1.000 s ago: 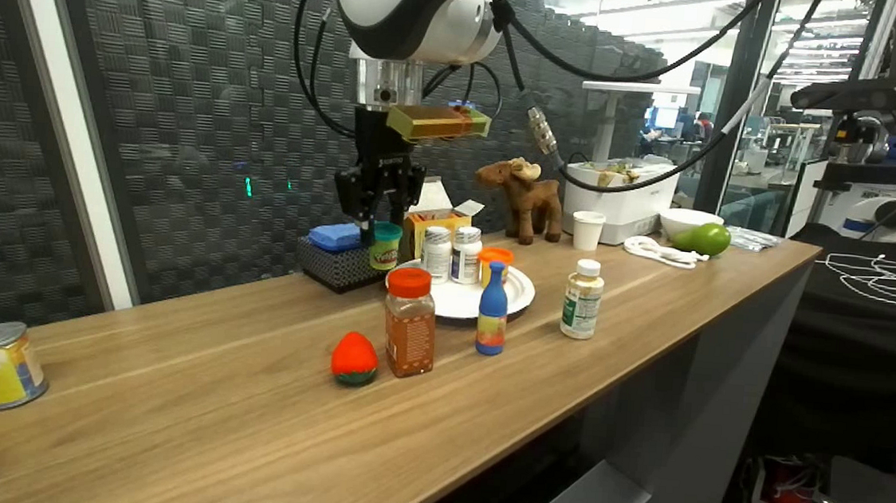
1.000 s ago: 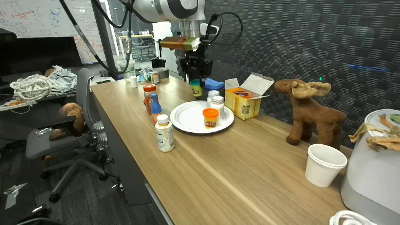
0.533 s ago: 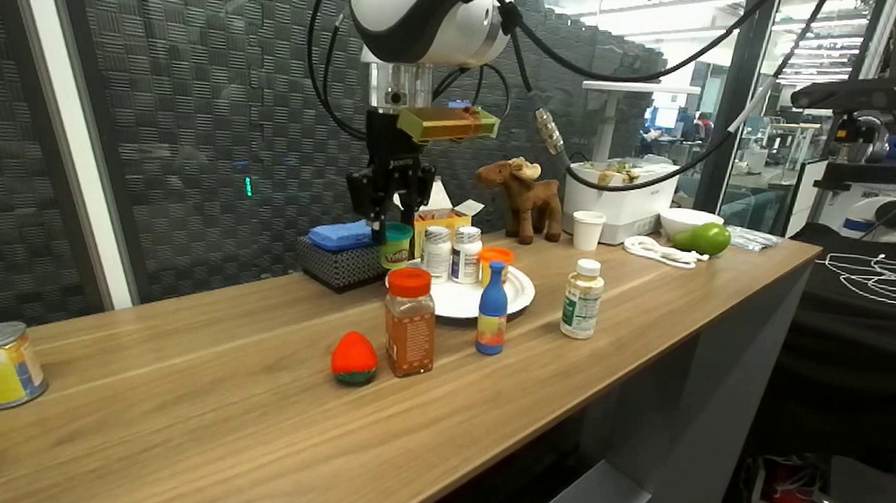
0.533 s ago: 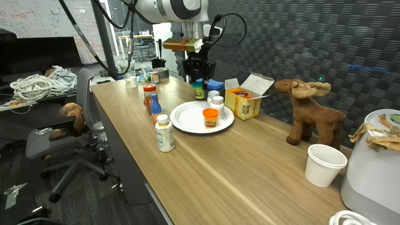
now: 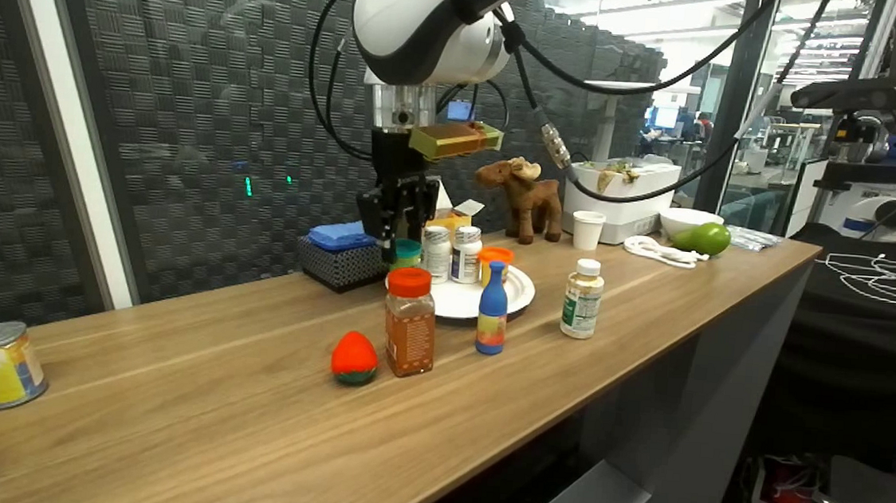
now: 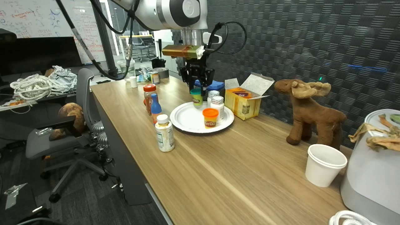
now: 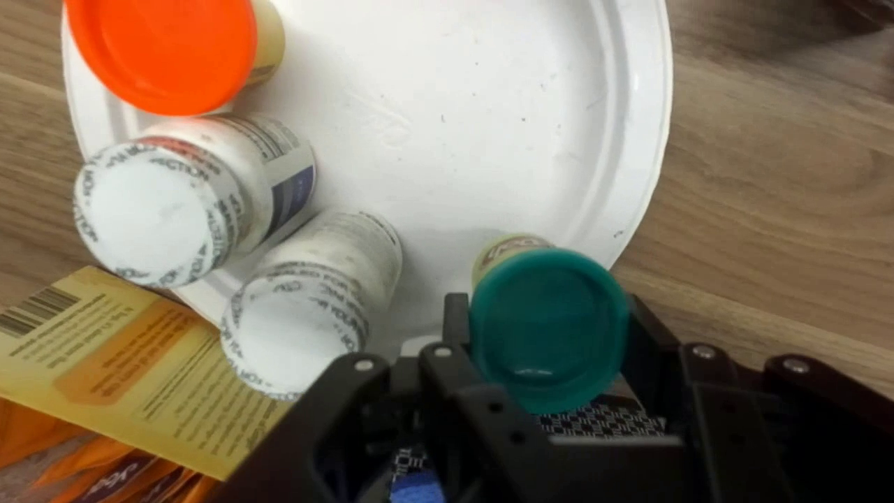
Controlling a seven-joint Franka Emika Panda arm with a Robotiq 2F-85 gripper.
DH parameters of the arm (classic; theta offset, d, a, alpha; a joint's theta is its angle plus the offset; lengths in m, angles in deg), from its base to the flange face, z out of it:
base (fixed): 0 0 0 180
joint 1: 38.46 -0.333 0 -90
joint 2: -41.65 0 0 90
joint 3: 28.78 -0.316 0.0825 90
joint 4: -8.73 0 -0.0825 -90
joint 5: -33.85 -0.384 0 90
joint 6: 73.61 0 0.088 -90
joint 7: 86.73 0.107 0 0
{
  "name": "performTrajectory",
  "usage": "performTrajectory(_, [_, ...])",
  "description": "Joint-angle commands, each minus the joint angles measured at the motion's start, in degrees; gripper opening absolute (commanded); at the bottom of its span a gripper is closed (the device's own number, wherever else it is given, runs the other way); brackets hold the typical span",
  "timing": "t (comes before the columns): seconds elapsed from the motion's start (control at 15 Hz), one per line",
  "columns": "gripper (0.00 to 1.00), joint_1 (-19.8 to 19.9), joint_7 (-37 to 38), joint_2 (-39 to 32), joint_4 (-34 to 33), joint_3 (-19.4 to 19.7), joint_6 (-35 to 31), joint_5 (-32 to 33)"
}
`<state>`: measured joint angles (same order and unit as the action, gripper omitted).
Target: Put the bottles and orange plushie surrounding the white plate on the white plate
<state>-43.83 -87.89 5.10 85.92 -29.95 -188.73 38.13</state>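
Note:
My gripper (image 7: pixel 548 328) is shut on a green tub with a teal lid (image 7: pixel 545 342). In an exterior view the tub (image 6: pixel 197 99) is upright at the rim of the white plate (image 6: pixel 184 118); I cannot tell if it touches. Two white bottles (image 7: pixel 188 202) (image 7: pixel 314 300) and an orange-lidded tub (image 7: pixel 167 49) stand on the plate. Beside the plate stand a brown jar with red lid (image 5: pixel 410 332), a blue bottle (image 5: pixel 492 315) and a white-capped bottle (image 5: pixel 581 302). The orange plushie (image 5: pixel 354 358) lies beside the jar, mostly hidden behind it in an exterior view.
A yellow open box (image 6: pixel 243 104) and a dark patterned box with a blue cloth (image 5: pixel 341 237) stand close to the plate by the wall. A brown plush moose (image 6: pixel 312 115), white cups (image 6: pixel 325 165) and a white appliance (image 5: pixel 620 201) stand further along. A can (image 5: pixel 1 367) stands near the opposite end.
My gripper has carried the green tub from beside the patterned box toward the plate and lowered it to the plate's rim. The other objects have not moved.

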Motion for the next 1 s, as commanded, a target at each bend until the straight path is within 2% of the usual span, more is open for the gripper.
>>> performTrajectory(0.0, [0.28,0.5,-4.7,1.4,1.6,-0.7,-1.2,1.1])
performTrajectory(0.6, [0.28,1.0,-11.2,1.4,1.5,-0.3,-1.9,3.7])
performTrajectory(0.93, [0.28,2.1,-13.3,1.2,1.5,-0.8,-2.0,3.0])
